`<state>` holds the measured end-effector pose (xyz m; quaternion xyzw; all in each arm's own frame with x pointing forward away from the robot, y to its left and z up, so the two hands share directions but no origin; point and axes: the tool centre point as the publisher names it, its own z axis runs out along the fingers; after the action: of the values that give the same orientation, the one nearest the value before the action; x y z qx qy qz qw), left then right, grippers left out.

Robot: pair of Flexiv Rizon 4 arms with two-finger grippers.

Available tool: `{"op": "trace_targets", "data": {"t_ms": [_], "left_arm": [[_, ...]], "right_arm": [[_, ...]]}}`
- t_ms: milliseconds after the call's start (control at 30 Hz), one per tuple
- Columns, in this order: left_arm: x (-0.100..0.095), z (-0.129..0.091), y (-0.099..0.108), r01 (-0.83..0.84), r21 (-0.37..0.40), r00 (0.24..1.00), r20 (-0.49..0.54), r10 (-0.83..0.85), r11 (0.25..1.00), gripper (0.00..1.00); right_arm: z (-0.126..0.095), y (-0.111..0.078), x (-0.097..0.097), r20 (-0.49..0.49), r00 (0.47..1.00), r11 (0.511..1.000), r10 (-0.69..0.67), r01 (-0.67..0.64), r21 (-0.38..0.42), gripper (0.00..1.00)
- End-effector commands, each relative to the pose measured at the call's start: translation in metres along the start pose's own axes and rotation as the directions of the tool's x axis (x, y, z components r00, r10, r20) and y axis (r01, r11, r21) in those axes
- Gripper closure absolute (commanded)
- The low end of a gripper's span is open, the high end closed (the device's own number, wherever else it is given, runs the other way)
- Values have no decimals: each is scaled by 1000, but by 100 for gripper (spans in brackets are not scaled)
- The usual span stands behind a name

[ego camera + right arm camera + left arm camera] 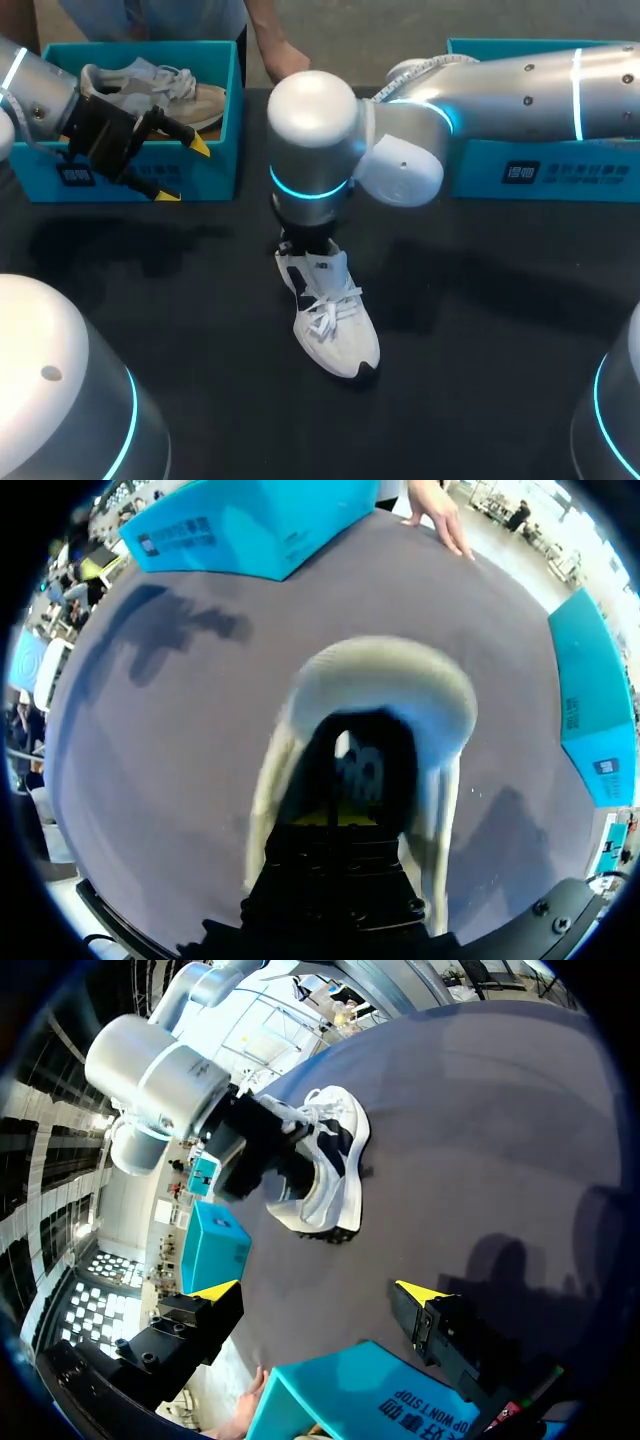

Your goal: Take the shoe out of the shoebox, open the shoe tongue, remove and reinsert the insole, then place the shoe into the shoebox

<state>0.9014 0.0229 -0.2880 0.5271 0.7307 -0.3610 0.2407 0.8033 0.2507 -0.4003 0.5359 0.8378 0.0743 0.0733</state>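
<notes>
Right gripper (340,818) buried in the shoe (332,322)
The white shoe stands mid-table; in its mouth is the right gripper, which is shut. Farther back, your left gripper (184,170) hangs spread wide and empty before a shoebox (215,175).

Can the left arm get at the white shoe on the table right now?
Probably yes, at the toe and laces. The left arm, jaws open and empty, is by the left shoebox, with bare table between it and the white shoe. The right arm covers the heel end only.
</notes>
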Motion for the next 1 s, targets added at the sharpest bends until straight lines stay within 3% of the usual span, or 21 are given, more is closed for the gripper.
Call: {"op": "trace_targets", "data": {"t_ms": [33, 200, 233, 367, 567, 1000], "left_arm": [[0, 0, -1, 0, -3, 1000, -3, 0, 1000, 0], [0, 0, -1, 0, -3, 1000, -3, 0, 1000, 0], [0, 0, -1, 0, -3, 1000, -3, 0, 1000, 0], [0, 0, -1, 0, -3, 1000, -3, 0, 1000, 0], [0, 0, -1, 0, -3, 1000, -3, 0, 1000, 0], [0, 0, -1, 0, -3, 1000, -3, 0, 1000, 0]], "right_arm": [[-14, -4, 2, 28, 1000, 1000, -2, 2, -1, 100], [-7, -7, -3, 17, 1000, 1000, -2, 1, 29, 100], [6, -10, -6, -17, 1000, 999, 3, -3, 44, 100], [22, -10, -7, -45, 999, 998, 1, 1, 57, 100], [34, -9, -3, -69, 998, 997, -1, 7, 80, 100], [-11, -4, 5, -30, 999, 996, -32, 35, 85, 100]]}}
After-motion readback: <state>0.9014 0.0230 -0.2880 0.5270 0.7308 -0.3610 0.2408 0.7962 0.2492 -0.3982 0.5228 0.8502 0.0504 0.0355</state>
